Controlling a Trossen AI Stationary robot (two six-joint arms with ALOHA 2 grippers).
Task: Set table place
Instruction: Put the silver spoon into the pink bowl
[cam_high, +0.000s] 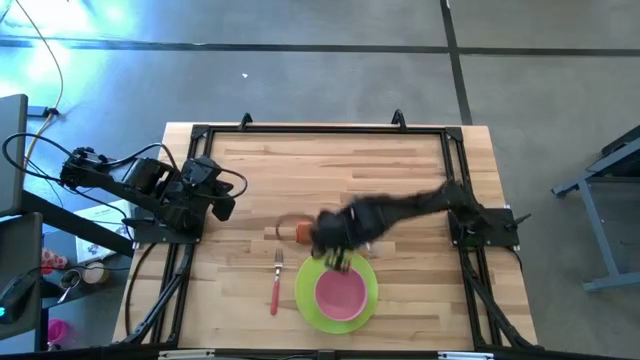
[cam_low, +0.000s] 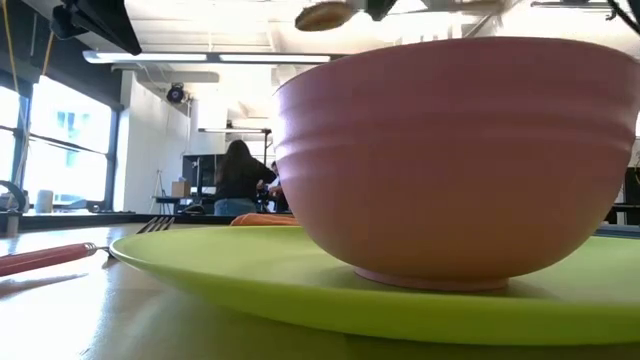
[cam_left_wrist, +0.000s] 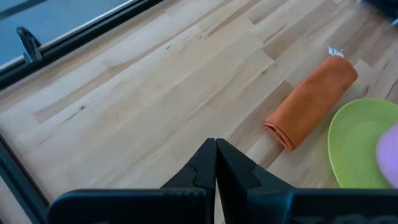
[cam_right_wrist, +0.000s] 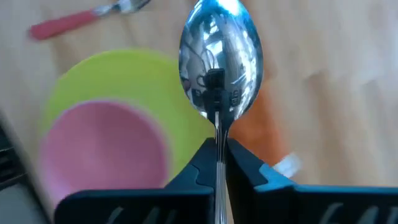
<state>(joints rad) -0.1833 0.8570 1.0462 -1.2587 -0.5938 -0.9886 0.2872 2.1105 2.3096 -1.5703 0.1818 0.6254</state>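
A pink bowl (cam_high: 341, 292) stands on its foot in the middle of a lime-green plate (cam_high: 305, 296) near the table's near edge. A red-handled fork (cam_high: 275, 288) lies flat on the wood left of the plate. My right gripper (cam_high: 335, 250) hovers over the plate's far rim, shut on a silver spoon (cam_right_wrist: 219, 56), which also shows at the top of the low view, spoon (cam_low: 325, 15), above the bowl (cam_low: 460, 160). My left gripper (cam_left_wrist: 216, 149) waits shut at the table's left side. My right gripper (cam_right_wrist: 219, 146) pinches the spoon's thin handle (cam_right_wrist: 219, 132) between its two fingers, close below the spoon's bowl. The spoon runs on along the fingers, bowl end foremost. It is lifted clear, above the plate (cam_right_wrist: 186, 124) and the orange cloth.
A rolled orange cloth (cam_high: 300, 232) lies on the wood just beyond the plate, and the left wrist view shows the cloth (cam_left_wrist: 311, 102) beside the plate's rim (cam_left_wrist: 354, 143). A black frame (cam_high: 320, 130) edges the table. A person stands far off in the room (cam_low: 240, 175).
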